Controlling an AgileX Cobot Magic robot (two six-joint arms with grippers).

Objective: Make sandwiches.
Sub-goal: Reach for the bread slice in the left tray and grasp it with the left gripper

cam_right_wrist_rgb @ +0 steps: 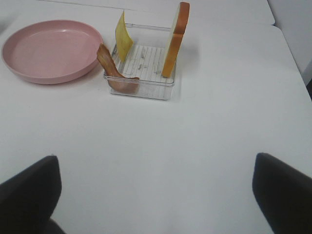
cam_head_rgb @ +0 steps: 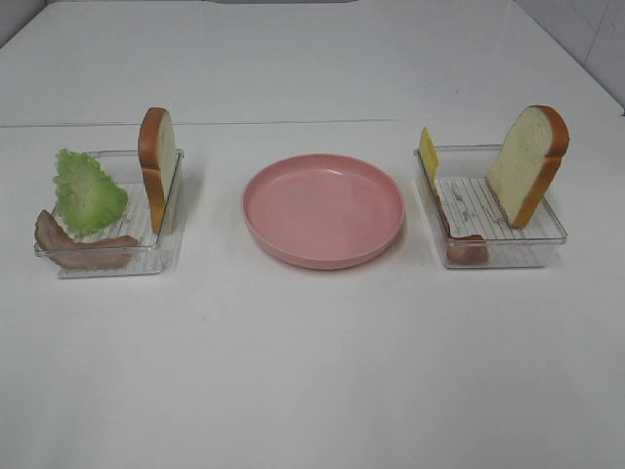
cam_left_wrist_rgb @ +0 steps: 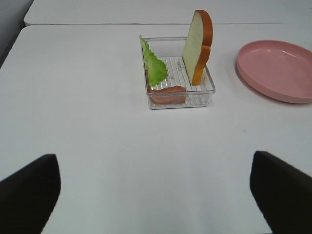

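Nearest, the left gripper (cam_left_wrist_rgb: 156, 195) and right gripper (cam_right_wrist_rgb: 156, 195) each show only two dark, blunt fingers (cam_left_wrist_rgb: 29, 190), cut off by the picture's edge. Each pair stands wide apart with nothing between. The arms are out of the high view, so their pose is hard to judge; each wrist faces its own tray across the bare, matte white table (cam_head_rgb: 312, 371).

The sandwich parts lie unassembled in two trays near the table's middle.

- **Left tray:** The left tray (cam_head_rgb: 107, 270) is clear, ridged plastic.
  - A wavy brown left bacon strip (cam_head_rgb: 78, 246) curls along its near edge.
  - A ruffled green lettuce leaf (cam_head_rgb: 88, 191) leans behind it, toward the outer side.
  - The left bread slice (cam_head_rgb: 159, 161), white with an orange-brown crust, stands on edge along the side by the plate.
- **Plate:** The round, smooth pink plate (cam_head_rgb: 322, 259) sits between the trays with its rim raised.
- **Right tray:** The right tray (cam_head_rgb: 518, 252) is also clear and ridged.
  - The right bacon strip (cam_head_rgb: 467, 246) drapes at the near corner on the plate side, partly blurred by the tray wall.
  - A thin yellow cheese slice (cam_head_rgb: 428, 154) stands at the far corner on that side.
  - The right bread slice (cam_head_rgb: 527, 161) leans tilted at the outer edge.

Farthest, a thin seam (cam_head_rgb: 312, 122) crosses the table.
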